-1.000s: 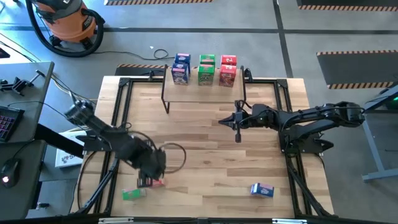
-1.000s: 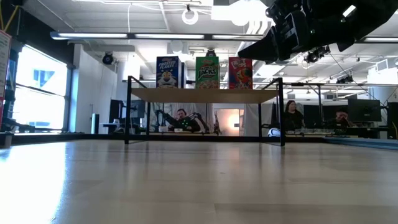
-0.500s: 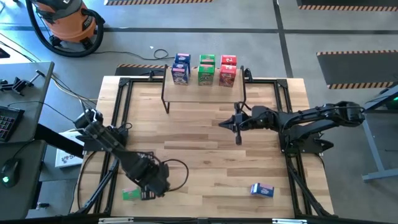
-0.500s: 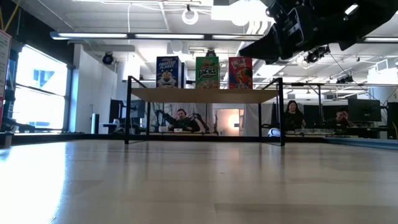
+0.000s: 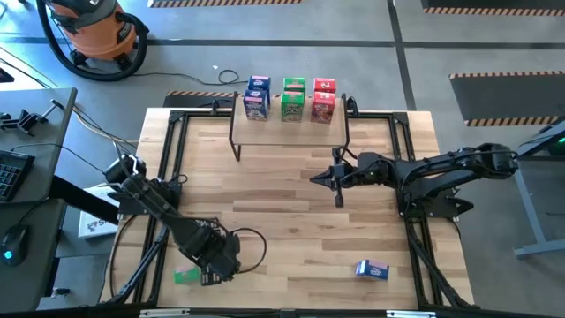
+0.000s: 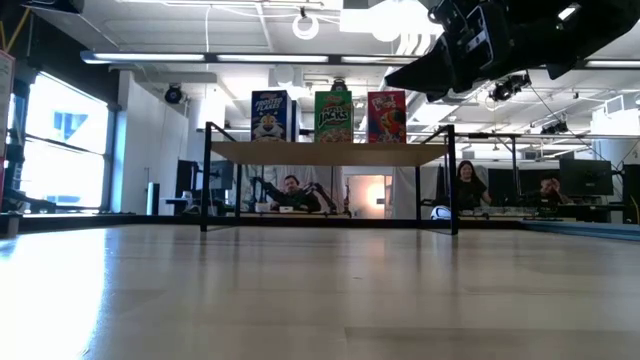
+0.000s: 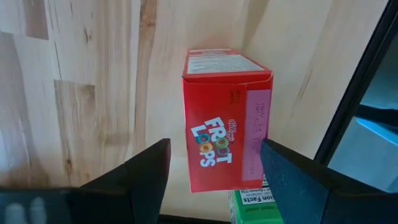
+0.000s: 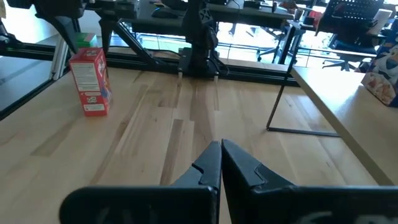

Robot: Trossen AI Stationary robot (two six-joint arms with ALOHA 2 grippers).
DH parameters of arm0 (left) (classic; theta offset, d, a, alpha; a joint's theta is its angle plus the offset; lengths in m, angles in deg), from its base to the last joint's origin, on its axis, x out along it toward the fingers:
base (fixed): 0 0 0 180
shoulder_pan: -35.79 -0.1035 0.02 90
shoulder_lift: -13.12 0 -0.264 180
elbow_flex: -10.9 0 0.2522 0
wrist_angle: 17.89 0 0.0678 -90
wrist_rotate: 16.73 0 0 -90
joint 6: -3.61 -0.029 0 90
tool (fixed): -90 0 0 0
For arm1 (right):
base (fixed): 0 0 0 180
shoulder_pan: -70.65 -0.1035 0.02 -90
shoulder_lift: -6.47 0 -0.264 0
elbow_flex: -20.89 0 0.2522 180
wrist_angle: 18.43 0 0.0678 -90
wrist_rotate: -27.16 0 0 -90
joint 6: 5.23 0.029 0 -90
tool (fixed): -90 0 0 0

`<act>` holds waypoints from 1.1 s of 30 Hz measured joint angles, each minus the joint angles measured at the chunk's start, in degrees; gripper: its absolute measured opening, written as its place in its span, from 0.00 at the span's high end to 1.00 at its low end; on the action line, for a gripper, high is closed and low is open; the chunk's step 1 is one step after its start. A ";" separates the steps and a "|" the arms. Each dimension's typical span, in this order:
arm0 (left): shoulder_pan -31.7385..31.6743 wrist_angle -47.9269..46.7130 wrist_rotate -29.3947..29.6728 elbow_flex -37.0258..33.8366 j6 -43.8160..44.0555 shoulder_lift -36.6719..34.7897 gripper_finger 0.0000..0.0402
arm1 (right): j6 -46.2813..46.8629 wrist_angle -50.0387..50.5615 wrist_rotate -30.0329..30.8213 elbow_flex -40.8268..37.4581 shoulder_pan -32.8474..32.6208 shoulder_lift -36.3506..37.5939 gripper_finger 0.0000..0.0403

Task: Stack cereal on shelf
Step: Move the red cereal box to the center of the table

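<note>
A red cereal box [image 7: 225, 134] stands on end on the table near its front left corner; it also shows upright in the right wrist view [image 8: 91, 81]. My left gripper [image 7: 214, 146] hangs over it, pointing down and open, one finger on each side, and hides it in the high view [image 5: 210, 268]. A green box [image 5: 185, 276] lies flat beside it. A blue box [image 5: 372, 270] lies at the front right. Several more boxes [image 5: 292, 97] stand on the shelf [image 5: 291, 130]. My right gripper [image 5: 318, 174] is shut and empty above mid-table. My left gripper's fingers [image 7: 146, 177] stand on either side of the red box's upper part, coming from above. A gap shows beside one finger. The other finger overlaps the box's edge [image 7: 266, 124] in the view, so I cannot tell whether it touches.
Black metal frame rails [image 5: 172, 177] run along the table's left and right sides. A cable loop [image 5: 252, 243] lies beside my left arm. The shelf's thin black legs [image 8: 280, 93] stand at the far side. People sit in the room beyond the table [image 6: 466, 185].
My left gripper has moved toward the table's near edge and come over the red box, which the high view no longer shows. For the last half second it has stayed almost still. The boxes have not moved.
</note>
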 joint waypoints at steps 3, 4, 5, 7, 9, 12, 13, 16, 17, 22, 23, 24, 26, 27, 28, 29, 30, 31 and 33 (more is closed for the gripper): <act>0.00 0.62 0.31 -0.04 -0.52 0.02 0.40 | 0.01 -0.01 0.02 0.00 0.00 0.00 1.00; 0.00 0.62 0.47 -0.04 -0.64 0.02 0.40 | 0.01 0.00 0.02 0.00 0.00 0.00 1.00; 0.00 0.62 0.51 -0.04 -0.98 0.02 0.40 | 0.01 0.00 0.02 0.00 0.00 0.00 1.00; -0.02 0.53 0.54 -0.06 -1.31 0.04 0.40 | 0.01 -0.02 0.02 0.00 0.00 0.00 1.00; -0.02 0.51 0.66 -0.05 -2.07 -0.01 0.40 | 0.01 -0.02 0.02 0.00 0.00 0.00 1.00; -0.03 0.27 1.34 -0.24 -3.00 -0.76 0.40 | 0.22 -0.02 0.02 0.00 0.00 0.00 1.00; -0.07 0.17 1.91 -0.29 -3.00 -1.14 0.40 | 0.90 -0.03 0.02 0.00 0.00 0.00 1.00; -0.09 -0.10 4.01 -0.37 -2.23 -3.39 0.40 | 2.94 -0.05 0.02 0.00 0.00 0.00 1.00; 0.10 -0.10 4.86 -0.33 -1.59 -4.36 0.40 | 3.04 -0.06 0.02 0.00 0.00 0.00 1.00; 2.77 -1.74 7.17 -0.44 2.57 -8.83 0.43 | 4.65 -0.44 0.02 0.02 -0.07 -0.09 1.00; 3.50 -2.67 6.90 -0.71 3.87 -9.52 0.45 | 4.75 -0.46 0.11 0.02 -0.24 -0.09 1.00; 4.40 -3.36 6.49 -1.45 5.32 -10.20 0.47 | 4.72 -0.46 0.17 0.02 -0.30 -0.10 1.00; 5.86 -3.71 5.20 -4.18 7.72 -11.30 0.52 | 4.59 -0.46 0.22 0.02 -0.31 -0.11 1.00; 6.52 -3.18 4.58 -5.98 8.61 -11.77 0.56 | 4.47 -0.46 0.22 0.02 -0.31 -0.11 1.00; 7.01 -2.31 4.10 -7.97 8.96 -12.11 0.59 | 4.14 -0.46 0.22 0.02 -0.31 -0.11 1.00; 7.30 -1.38 3.55 -9.81 8.89 -12.20 0.63 | 4.00 -0.47 0.22 0.02 -0.31 -0.11 1.00; 7.52 -0.14 3.53 -11.47 8.43 -12.12 0.67 | 3.81 -0.49 0.22 0.02 -0.31 -0.11 1.00; 7.50 1.65 3.55 -12.87 7.66 -12.09 0.70 | 3.71 -0.60 0.22 0.02 -0.31 -0.11 1.00; 7.25 5.25 3.65 -14.58 5.56 -12.11 0.79 | 3.69 -0.95 0.23 0.02 -0.31 -0.13 1.00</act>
